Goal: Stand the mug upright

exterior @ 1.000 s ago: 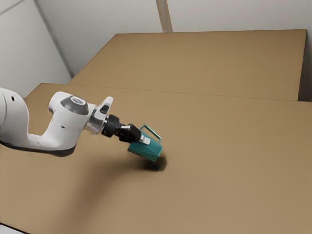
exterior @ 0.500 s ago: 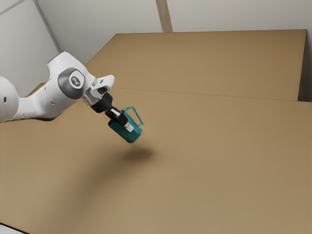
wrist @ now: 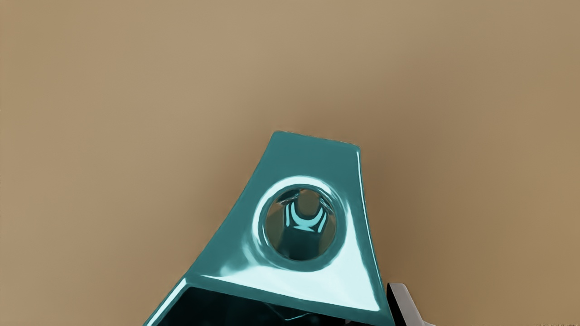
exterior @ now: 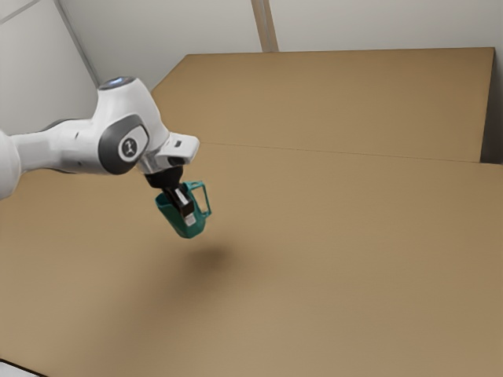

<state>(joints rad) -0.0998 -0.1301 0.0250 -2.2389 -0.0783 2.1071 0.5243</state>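
Your gripper [exterior: 188, 214] has the teal mug [exterior: 172, 217] grasped and lifted, well clear of the bench [exterior: 330, 267], above its soft shadow [exterior: 211, 258]. You have it tilted, its handle [exterior: 207, 198] toward the exterior view's right; the wrist view shows you its open mouth nearest the hand.

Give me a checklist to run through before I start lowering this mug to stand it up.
1. Mug held: ok, the fingers are shut on its body.
2. Mug off the table: ok, it hangs above the surface, apart from its shadow.
3. Mug upright: not ok, it tilts, base down and toward the exterior view's right.
4. Handle away from the fingers: ok, it sticks out toward the exterior view's right.
5. Mug empty: cannot tell, the interior is too dark.
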